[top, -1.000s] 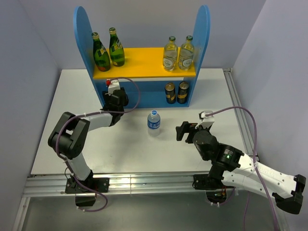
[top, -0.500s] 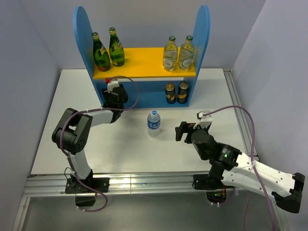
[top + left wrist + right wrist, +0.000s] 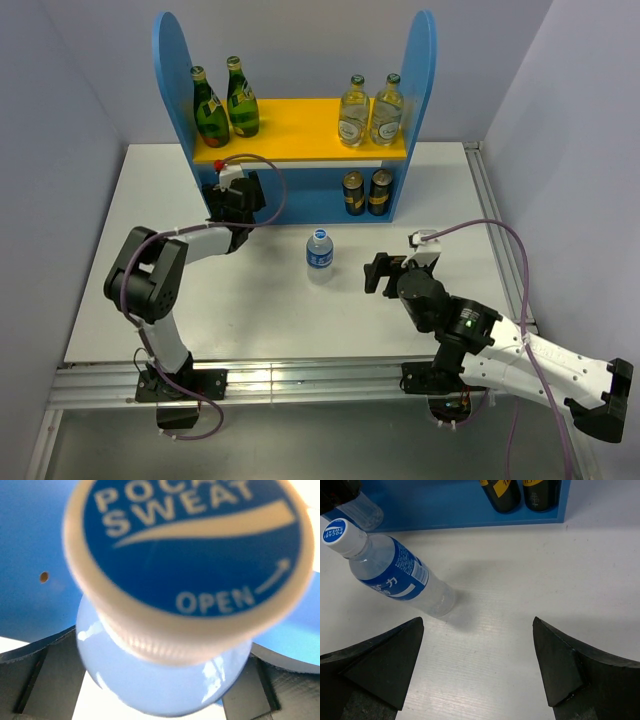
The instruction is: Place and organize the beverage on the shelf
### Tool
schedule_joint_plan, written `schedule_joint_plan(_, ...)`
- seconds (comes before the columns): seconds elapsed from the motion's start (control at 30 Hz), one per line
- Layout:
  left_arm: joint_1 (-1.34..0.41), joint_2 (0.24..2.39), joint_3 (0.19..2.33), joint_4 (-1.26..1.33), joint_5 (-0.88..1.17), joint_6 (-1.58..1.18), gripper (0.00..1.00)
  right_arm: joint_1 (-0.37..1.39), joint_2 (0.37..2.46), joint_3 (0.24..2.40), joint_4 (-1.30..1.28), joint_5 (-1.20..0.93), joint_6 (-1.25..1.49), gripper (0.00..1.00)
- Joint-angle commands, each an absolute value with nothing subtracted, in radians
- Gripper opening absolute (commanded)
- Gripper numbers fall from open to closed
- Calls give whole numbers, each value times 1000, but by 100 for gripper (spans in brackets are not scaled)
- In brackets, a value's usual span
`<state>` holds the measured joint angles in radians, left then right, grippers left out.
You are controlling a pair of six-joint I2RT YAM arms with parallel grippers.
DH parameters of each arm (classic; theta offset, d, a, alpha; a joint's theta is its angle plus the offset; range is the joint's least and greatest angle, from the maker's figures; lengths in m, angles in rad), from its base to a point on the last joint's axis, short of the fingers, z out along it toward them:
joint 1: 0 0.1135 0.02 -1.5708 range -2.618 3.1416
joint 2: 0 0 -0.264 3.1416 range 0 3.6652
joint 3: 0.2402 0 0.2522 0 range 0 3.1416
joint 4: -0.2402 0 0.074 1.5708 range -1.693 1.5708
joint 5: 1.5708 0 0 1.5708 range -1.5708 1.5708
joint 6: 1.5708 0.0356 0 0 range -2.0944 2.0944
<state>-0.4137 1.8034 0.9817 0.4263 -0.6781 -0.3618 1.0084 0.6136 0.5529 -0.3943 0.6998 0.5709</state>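
The blue shelf [image 3: 300, 128] stands at the back of the table. Two green bottles [image 3: 225, 103] are at the left of its yellow board and two clear glass bottles [image 3: 370, 112] at the right. My left gripper [image 3: 238, 192] reaches into the lower level at the left. It is open around an upright water bottle [image 3: 165, 672] with a blue-and-white cap [image 3: 190, 555], and the fingers stand just off its sides. A second water bottle [image 3: 319, 250] [image 3: 395, 572] stands on the table in front of the shelf. To its right, my right gripper [image 3: 378, 272] [image 3: 477, 665] is open and empty.
Two dark cans with yellow labels [image 3: 366, 192] [image 3: 520, 492] stand on the right of the shelf's lower level. The shelf's tall blue side panels [image 3: 172, 60] rise at both ends. Grey walls close in the white table [image 3: 250, 320].
My left gripper has pushed slightly deeper into the lower shelf, and its jaws have opened off the water bottle. The right arm has hardly moved. The table bottle has not moved.
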Motion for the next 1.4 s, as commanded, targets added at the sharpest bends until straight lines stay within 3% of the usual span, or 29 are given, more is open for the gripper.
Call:
schedule_joint_plan(0.0,-411,1698,1055,408,-669,-351,99,1014,597,563,-382,727,572,96)
schedule_joint_plan(0.7,-514,1396,893,227,-587,-350,99,1012,557,555,-388,719,577,96)
schedule_joint_plan(0.9,-649,1199,783,143,-644,-399,99,1012,557,555,-388,723,577,96)
schedule_joint_plan(1.13,-966,878,569,95,-657,-466,99,1014,552,554,-388,719,577,96)
schedule_joint_plan(1.27,-1072,729,383,184,-511,-453,99,1012,555,554,-384,718,575,96)
schedule_joint_plan(1.37,-1101,738,350,279,-414,-448,99,1012,558,554,-383,719,575,96)
